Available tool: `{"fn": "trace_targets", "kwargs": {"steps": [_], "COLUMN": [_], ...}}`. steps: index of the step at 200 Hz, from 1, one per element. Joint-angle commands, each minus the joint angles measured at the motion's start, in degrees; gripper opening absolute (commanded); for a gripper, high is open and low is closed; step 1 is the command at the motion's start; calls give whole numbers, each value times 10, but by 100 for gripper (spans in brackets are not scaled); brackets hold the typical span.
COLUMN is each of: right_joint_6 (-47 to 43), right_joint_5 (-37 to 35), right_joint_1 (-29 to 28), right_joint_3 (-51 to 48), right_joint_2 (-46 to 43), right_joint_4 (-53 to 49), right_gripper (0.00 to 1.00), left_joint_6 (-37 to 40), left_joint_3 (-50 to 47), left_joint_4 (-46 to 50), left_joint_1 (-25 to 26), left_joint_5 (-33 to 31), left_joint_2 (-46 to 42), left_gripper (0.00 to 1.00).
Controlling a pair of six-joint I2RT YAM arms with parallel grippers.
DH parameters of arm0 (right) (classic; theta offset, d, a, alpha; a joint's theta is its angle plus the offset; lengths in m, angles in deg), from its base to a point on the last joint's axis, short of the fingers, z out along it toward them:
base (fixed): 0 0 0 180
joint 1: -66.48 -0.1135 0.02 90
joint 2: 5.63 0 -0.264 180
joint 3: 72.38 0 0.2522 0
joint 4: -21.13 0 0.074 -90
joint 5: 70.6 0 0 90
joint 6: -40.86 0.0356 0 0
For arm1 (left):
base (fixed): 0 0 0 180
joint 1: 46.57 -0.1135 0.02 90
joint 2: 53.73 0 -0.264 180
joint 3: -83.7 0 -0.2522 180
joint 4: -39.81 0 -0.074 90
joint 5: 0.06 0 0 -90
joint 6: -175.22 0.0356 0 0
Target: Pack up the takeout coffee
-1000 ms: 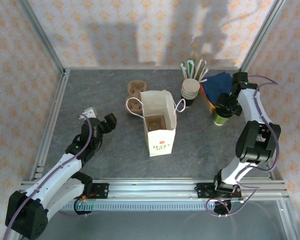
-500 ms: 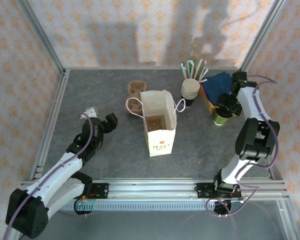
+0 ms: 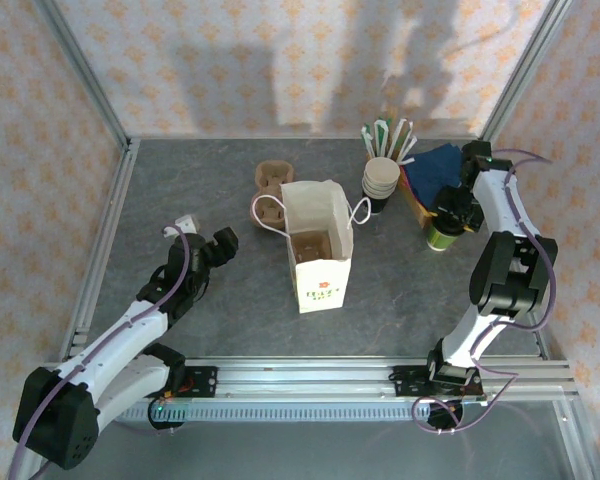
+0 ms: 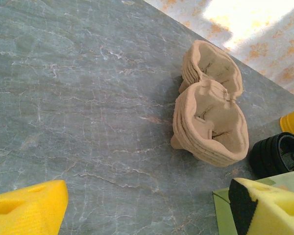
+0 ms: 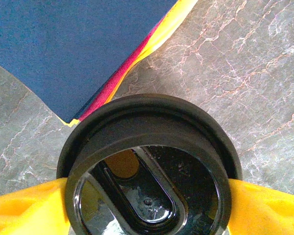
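Yellow foam pads [image 5: 24,208] of the right gripper [image 5: 149,210] sit at both sides of the black round lid [image 5: 149,161] on the takeout coffee [image 3: 441,238], and its jaws are closing on the cup at the lid. Seen from above, the cup is at the right side of the grey marbled table [image 3: 180,170], well apart from the paper bag [image 3: 320,260], with the gripper directly on top of it. Whether the cup's base rests on the table cannot be told. Just behind the cup lies a stack of napkins [image 5: 78,44], dark blue on top, with red and yellow edges showing beneath.

The paper bag stands upright and open near the middle of the table. It is cream with a red mark on its front and a loop handle at each side, and something brown shows inside its mouth. Just behind the bag's left handle sit the brown pulp cup carriers [image 4: 210,117], nested one in another. Behind the bag's right handle is a nested stack of cream-rimmed cups [image 3: 380,180], and beside that stands a bunch of straws [image 3: 390,135].

The left gripper [image 3: 220,243] hovers to the left of the bag and points towards it, jaws wide and holding nothing. In its wrist view the yellow fingertips [image 4: 24,210] sit in the two lower corners with bare table between them and the pulp carriers ahead
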Motion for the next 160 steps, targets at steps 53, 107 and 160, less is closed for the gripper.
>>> {"fn": "trace_targets", "kwargs": {"steps": [53,107,160], "right_joint_6": [17,22,25], "right_joint_5": [-9,-7,-3], "right_joint_1": [-29,-54,-73], "right_joint_3": [-2,-12,-47], "right_joint_2": [10,-30,-77], "right_joint_4": [-33,-44,-51], "right_gripper": [72,71,70], "left_joint_6": [-6,-6,-6], "left_joint_3": [9,12,11], "left_joint_4": [-13,-11,-8], "left_joint_1": [-5,-5,-5], "left_joint_5": [9,10,8], "left_joint_2": [4,5,2], "left_gripper": [86,86,86]}}
